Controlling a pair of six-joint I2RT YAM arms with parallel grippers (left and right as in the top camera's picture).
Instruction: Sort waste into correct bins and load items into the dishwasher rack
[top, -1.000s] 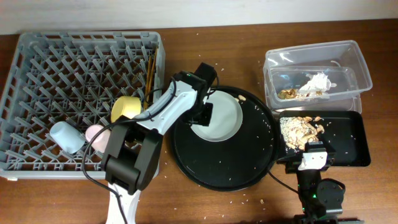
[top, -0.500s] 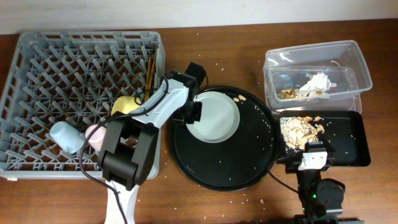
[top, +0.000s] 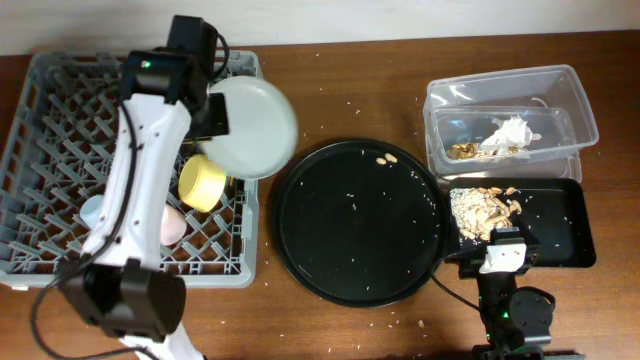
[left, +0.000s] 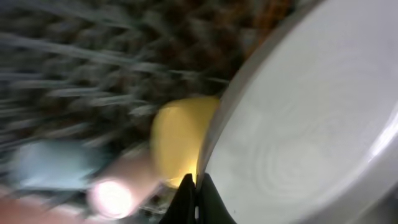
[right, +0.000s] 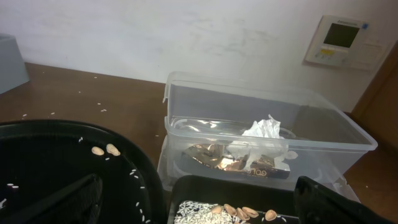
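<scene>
At the far left of the table sits the dishwasher rack (top: 60, 110), with the light-blue cup (top: 90, 210) and the pink cup (top: 172, 226) lying among its front pegs on either side of the left arm, and the yellow bowl (top: 203, 182) tipped on its side just beyond the pink cup. Above the rack's right edge the left gripper (left: 194, 186) has its jaws pinched on the rim of the plate (top: 255, 130), which hangs in the air facing up, partly over the rack and partly over bare wood; the left wrist view is badly blurred. Next comes the round black tray (top: 360, 230), carrying two tan scraps (top: 385, 158) near its far rim. Further right, the clear tub (top: 510, 85) holds the tissue (top: 510, 132) and the foil wrapper (top: 462, 150). Just in front of it, the black rectangular tray (top: 570, 225) holds the food scraps (top: 482, 208) at its left end. The right gripper (right: 196, 186) hovers low at this tray's near edge, jaws spread wide and holding nothing.
</scene>
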